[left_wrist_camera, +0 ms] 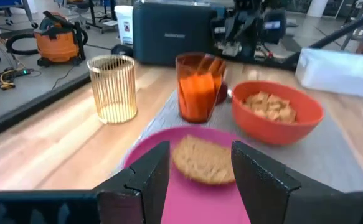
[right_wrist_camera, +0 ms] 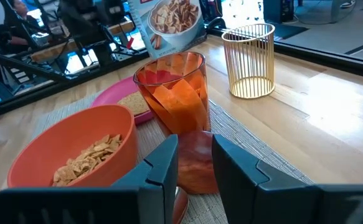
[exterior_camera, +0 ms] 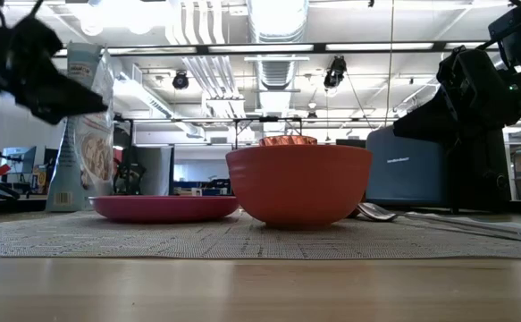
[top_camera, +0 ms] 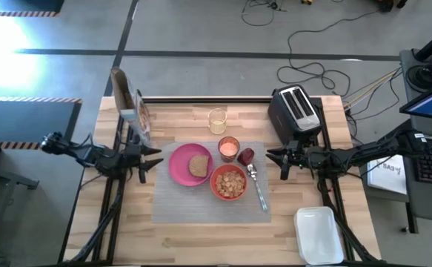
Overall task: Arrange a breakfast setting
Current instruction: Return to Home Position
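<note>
High view | placemat [top_camera: 178, 204] set | my left fingers [left_wrist_camera: 147, 180], right fingers [right_wrist_camera: 162, 168] released, seemingly empty | homing: retreat without clipping bowl [top_camera: 229, 182]

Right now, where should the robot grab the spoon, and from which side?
Grip the spoon by its long handle, coming straight down from above: it lies flat on the placemat, and the handle end sits clear of the bowl.
</note>
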Robot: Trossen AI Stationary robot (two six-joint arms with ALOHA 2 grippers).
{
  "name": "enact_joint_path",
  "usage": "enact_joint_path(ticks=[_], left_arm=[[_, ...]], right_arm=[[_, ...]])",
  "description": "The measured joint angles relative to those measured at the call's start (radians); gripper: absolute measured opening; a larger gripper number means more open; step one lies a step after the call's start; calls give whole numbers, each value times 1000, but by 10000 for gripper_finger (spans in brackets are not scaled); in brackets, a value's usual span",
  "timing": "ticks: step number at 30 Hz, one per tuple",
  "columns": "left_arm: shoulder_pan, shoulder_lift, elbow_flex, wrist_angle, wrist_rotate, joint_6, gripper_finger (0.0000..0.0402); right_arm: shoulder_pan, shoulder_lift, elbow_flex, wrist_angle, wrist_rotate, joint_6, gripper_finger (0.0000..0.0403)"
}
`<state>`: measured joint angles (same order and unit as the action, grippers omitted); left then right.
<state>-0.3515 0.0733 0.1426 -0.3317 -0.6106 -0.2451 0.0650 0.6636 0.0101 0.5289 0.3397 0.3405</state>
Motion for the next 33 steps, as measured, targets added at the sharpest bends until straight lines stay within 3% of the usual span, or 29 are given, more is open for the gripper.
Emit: enact_joint_path(ticks=[7,33], left_arm=[[1,-73,13,3,18,-3,155],[2,-59,284,0,19,-3,155]], right_arm=[[0,0,0,1,0,0,86],[0,0,0,0,-1,0,86]])
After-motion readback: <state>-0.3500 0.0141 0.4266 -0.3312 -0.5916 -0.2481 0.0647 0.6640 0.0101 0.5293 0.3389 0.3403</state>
